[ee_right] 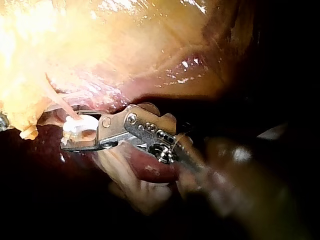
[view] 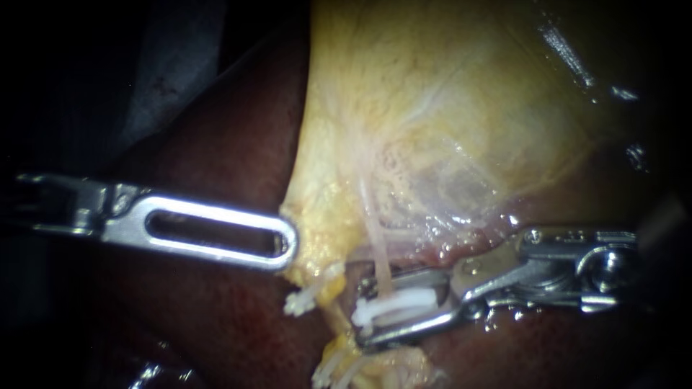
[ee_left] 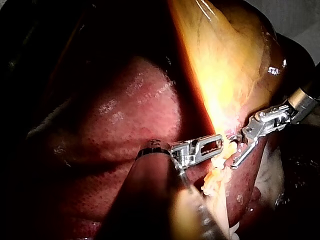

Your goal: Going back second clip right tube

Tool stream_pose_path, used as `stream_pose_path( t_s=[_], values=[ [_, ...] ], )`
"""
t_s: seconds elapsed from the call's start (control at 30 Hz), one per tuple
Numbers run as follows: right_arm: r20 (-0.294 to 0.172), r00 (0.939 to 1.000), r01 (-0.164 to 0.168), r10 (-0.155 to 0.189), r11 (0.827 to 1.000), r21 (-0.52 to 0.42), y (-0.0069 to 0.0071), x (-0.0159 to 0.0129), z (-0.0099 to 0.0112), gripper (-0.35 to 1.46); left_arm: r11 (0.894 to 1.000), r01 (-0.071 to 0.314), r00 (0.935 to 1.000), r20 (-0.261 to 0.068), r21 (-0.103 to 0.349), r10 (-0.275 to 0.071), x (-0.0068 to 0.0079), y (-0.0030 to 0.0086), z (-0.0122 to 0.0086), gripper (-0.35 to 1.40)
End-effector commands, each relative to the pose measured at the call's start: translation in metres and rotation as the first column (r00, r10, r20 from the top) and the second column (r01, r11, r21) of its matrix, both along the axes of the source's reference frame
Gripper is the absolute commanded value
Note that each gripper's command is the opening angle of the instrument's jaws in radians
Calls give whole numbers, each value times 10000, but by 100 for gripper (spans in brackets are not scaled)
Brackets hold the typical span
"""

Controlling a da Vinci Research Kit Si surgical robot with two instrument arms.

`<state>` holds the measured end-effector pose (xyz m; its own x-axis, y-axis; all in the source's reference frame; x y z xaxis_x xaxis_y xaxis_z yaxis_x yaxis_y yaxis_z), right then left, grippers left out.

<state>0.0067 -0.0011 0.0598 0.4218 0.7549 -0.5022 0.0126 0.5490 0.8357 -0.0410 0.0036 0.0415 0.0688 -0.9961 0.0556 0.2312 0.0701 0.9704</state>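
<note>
My right instrument comes in from the right, low over the dark red liver; its jaws stand open with a clear gap between them, and the white clip lies in that gap, its two legs drawn close together (narrower than the space the jaws leave). The clip sits across a thin pale tube that runs down from the yellow gallbladder; in my right wrist view the clip shows at the very tips of the jaws, with the tube slanting into it from the gallbladder's underside.

My left instrument reaches in from the left, apart from the right one; its slotted jaws lie together on the gallbladder's lower left edge, pinching a corner of it; the left wrist view shows the same hold, with the open right jaws just beyond.

Left of the clipped tube, just under that edge, a small white piece sits at the end of a short stub; I cannot tell whether it is a clip.
</note>
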Motion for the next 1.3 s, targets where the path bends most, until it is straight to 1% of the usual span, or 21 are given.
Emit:
stream_pose_path(
  t_s=[0.03,0.13,0.2,0.47,0.53,0.73,0.77,0.87,0.93,1.03,1.2,1.3],
  values=[
    [-30,10000,-34,33,9999,-136,4,-4,-4,49,10000,0,10000,-2,0,0,0,0,0,-35],
    [-57,9999,-93,91,9996,-250,15,-13,-12,50,10000,0,10000,-2,0,0,0,0,0,-35],
    [-66,9998,-190,188,9990,-409,21,-19,-17,51,10000,0,10000,-2,0,0,0,0,0,-35],
    [-115,9993,-378,370,9961,-793,39,-46,-38,54,10000,-1,10000,-1,0,1,0,0,0,-35],
    [-138,9990,-443,431,9939,-1006,44,-51,-44,55,10000,-2,10000,-1,0,2,1,0,0,-35],
    [-194,9980,-619,596,9848,-1625,67,-62,-64,58,10000,-2,10000,-1,0,2,1,0,0,-35],
    [-214,9978,-654,626,9810,-1824,71,-65,-68,59,10000,-2,10000,-1,0,2,1,0,0,-35],
    [-196,9971,-760,735,9757,-2057,79,-72,-76,60,10000,-2,10000,-1,0,2,1,0,0,-35],
    [-192,9967,-809,786,9714,-2232,83,-78,-82,60,10000,-2,10000,0,0,2,1,0,0,-35],
    [-169,9962,-875,860,9674,-2378,86,-83,-85,60,10000,-4,10000,0,0,4,1,0,1,-35],
    [-143,9958,-912,904,9671,-2375,87,-84,-86,60,10000,-3,10000,-5,-11,3,1,1,3,-35],
    [-142,9958,-913,906,9670,-2377,86,-84,-86,60,10000,3,10000,-19,-35,-3,-1,0,9,-35]
  ],
)
